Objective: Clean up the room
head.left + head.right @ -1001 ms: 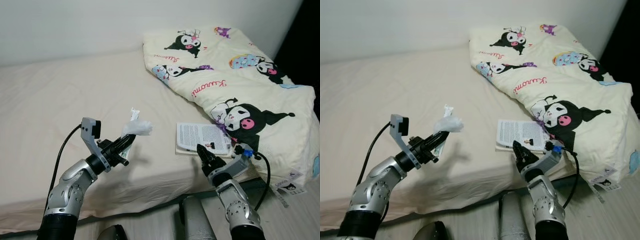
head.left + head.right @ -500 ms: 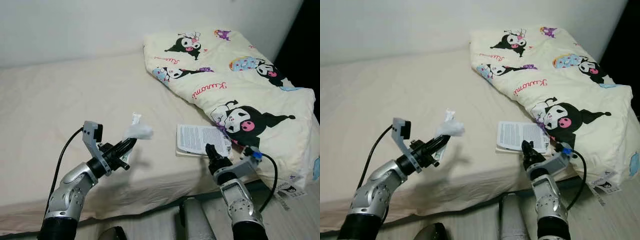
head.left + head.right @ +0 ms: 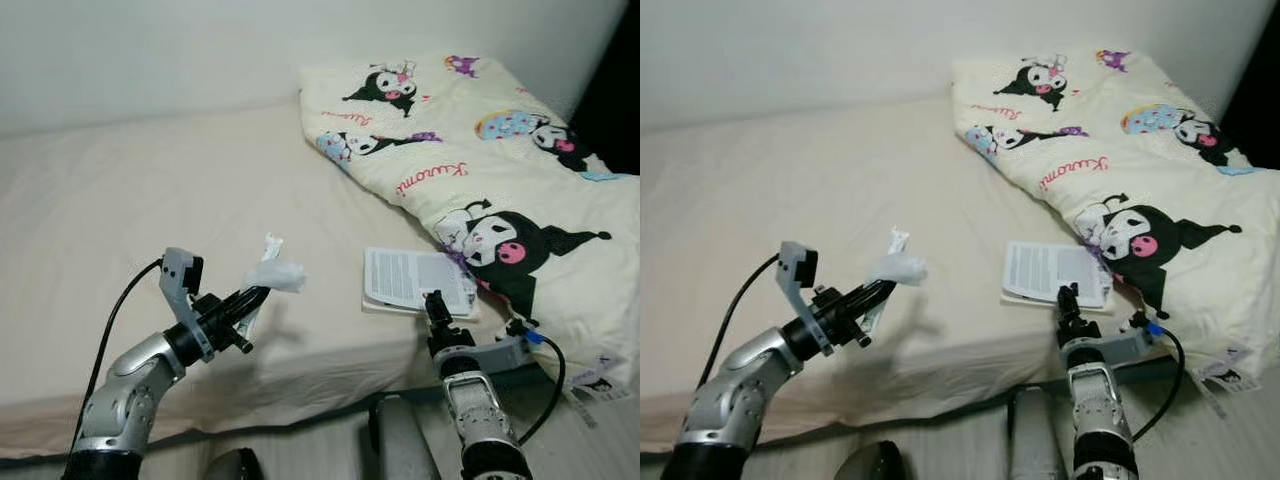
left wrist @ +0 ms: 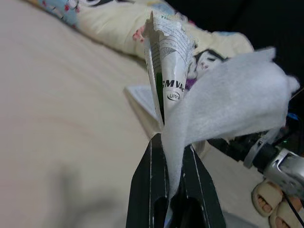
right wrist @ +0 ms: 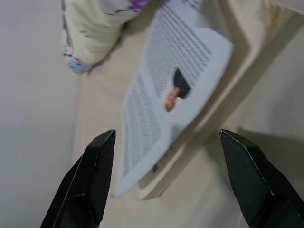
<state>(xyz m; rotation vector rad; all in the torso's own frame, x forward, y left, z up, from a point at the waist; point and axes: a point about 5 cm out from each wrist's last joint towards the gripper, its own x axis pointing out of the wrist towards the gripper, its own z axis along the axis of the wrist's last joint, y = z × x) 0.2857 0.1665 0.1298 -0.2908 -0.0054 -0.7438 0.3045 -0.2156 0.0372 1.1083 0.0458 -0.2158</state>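
My left gripper point(image 3: 250, 297) is shut on a crumpled white tissue point(image 3: 277, 274) and a torn printed wrapper point(image 4: 168, 61), held above the cream bed sheet point(image 3: 120, 200). The tissue point(image 4: 232, 104) drapes over the fingers in the left wrist view. An open book point(image 3: 415, 278) with a page of text lies near the bed's front edge beside the duvet. My right gripper point(image 3: 434, 303) stands at the book's near edge, pointing at it. In the right wrist view its fingers point(image 5: 90, 180) are wide apart, open, with the book point(image 5: 175, 85) just ahead between them.
A cream duvet point(image 3: 500, 150) printed with black cartoon characters is heaped on the bed's right side. A white wall runs behind the bed. Slippers point(image 4: 270, 199) lie on the floor by the bed, and a paper tag hangs from the duvet's corner; a grey cylinder point(image 3: 400, 450) stands below.
The camera has shifted a little. My right gripper has moved a little right along the book's near edge, and lower. The left gripper still holds the tissue, at about the same height.
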